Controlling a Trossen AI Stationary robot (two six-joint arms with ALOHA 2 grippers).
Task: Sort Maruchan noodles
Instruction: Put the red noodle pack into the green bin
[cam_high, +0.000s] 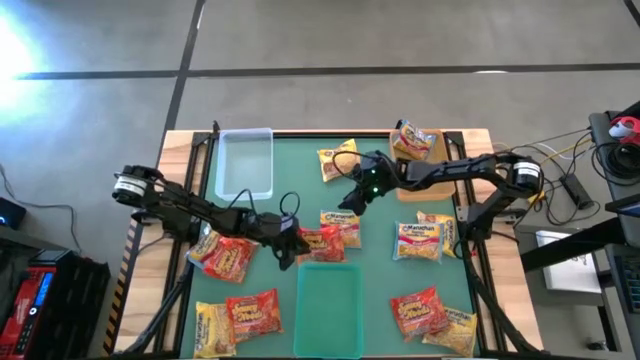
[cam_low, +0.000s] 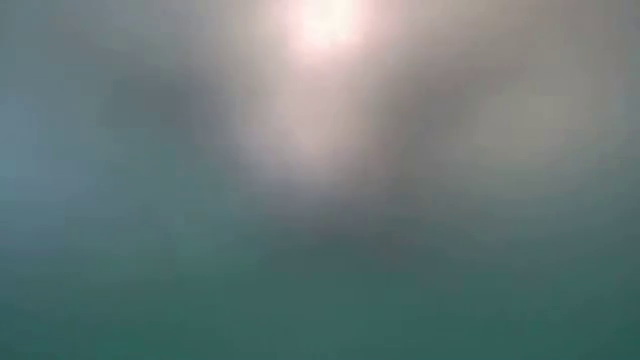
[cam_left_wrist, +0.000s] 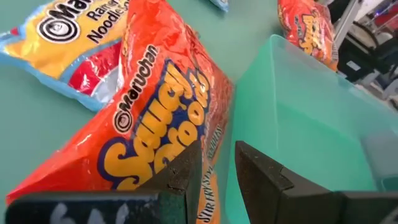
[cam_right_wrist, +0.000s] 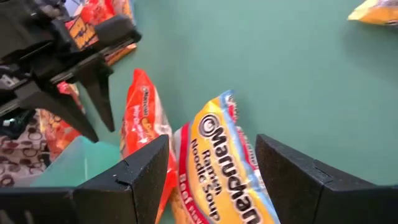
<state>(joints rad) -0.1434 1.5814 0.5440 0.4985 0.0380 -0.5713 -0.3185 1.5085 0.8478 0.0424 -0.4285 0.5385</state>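
Note:
My left gripper (cam_high: 292, 247) is partly open by a red-orange Maruchan packet (cam_high: 322, 245) at the table's middle, just beyond the green tray (cam_high: 330, 300). A yellow packet with a pink label (cam_high: 342, 222) lies flat beside it. My right gripper (cam_high: 352, 198) hangs open above that yellow packet (cam_right_wrist: 224, 174), fingers on either side of it without touching. The left gripper (cam_right_wrist: 99, 118) also shows in the right wrist view. The low view shows only blur. My left gripper holds no part of the red-orange packet between its two fingers. The fingers slant down from the table's left. The packet stands tilted up on its side (cam_right_wrist: 146, 118) next to the green tray's wall (cam_left_wrist: 273, 93).
A clear tray (cam_high: 245, 160) stands at the far left, and a brown tray (cam_high: 405, 185) with a packet (cam_high: 416, 140) at the far right. More packets lie around: far middle (cam_high: 337, 160), right (cam_high: 420, 242), near right (cam_high: 418, 310), left (cam_high: 225, 257), near left (cam_high: 252, 310).

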